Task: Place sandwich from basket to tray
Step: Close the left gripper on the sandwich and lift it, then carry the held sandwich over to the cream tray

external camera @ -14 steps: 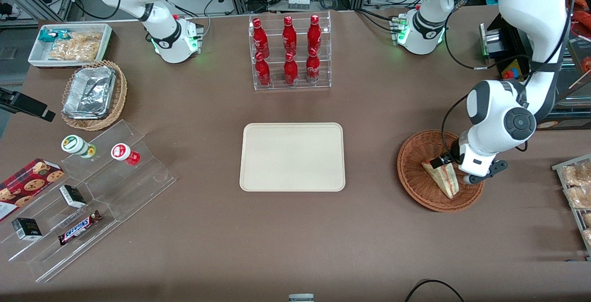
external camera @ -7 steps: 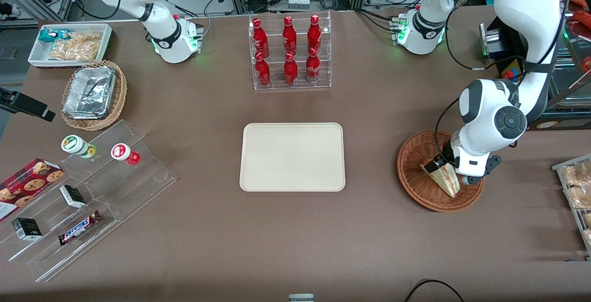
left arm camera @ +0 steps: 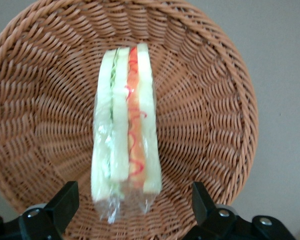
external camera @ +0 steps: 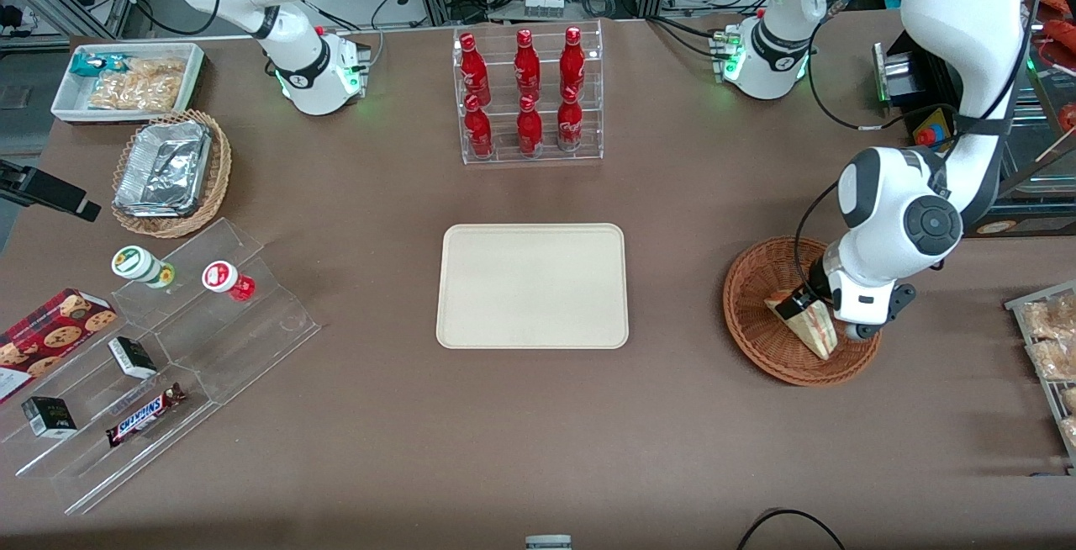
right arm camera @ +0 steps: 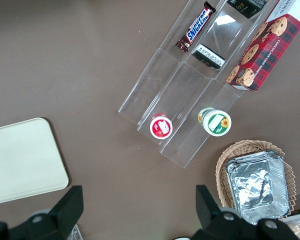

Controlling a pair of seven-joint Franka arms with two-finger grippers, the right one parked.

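Note:
The sandwich (external camera: 809,329), a wrapped wedge of white bread with red and green filling, lies in the reddish-brown wicker basket (external camera: 751,302) toward the working arm's end of the table. My left gripper (external camera: 805,304) hangs above the basket over the sandwich's wide end. In the left wrist view the gripper (left arm camera: 132,199) is open, its black fingers (left arm camera: 66,199) standing either side of the sandwich (left arm camera: 126,135) with a gap on each side, above the basket's (left arm camera: 205,115) weave. The cream tray (external camera: 531,285) lies flat mid-table with nothing on it, well apart from the basket.
A clear rack of red bottles (external camera: 528,92) stands farther from the front camera than the tray. A bin of bagged pastries (external camera: 1046,348) sits at the table edge near the basket. Acrylic steps with snacks (external camera: 151,348) and a foil-container basket (external camera: 168,171) lie toward the parked arm's end.
The wrist has shifted a little toward the tray and turned, bringing the fingers closer around the sandwich's wide end. The sandwich has hardly moved in the basket.

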